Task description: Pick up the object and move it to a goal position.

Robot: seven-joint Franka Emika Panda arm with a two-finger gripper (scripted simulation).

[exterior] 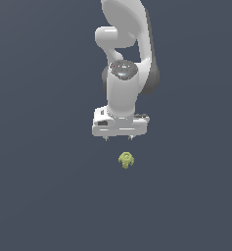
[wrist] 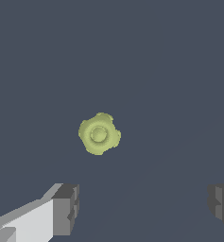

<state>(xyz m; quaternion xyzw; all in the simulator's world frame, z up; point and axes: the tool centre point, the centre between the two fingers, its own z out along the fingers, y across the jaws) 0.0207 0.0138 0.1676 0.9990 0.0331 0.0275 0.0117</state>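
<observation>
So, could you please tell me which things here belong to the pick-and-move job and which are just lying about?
Part of the job:
- olive object, lying free on the floor
- gripper, open and apart from the object

Just lying about:
- nothing else visible, only the plain dark floor

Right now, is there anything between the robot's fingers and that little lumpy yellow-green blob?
Nothing. In the exterior view only bare dark grey floor separates the open white gripper from the lumpy yellow-green blob.
</observation>
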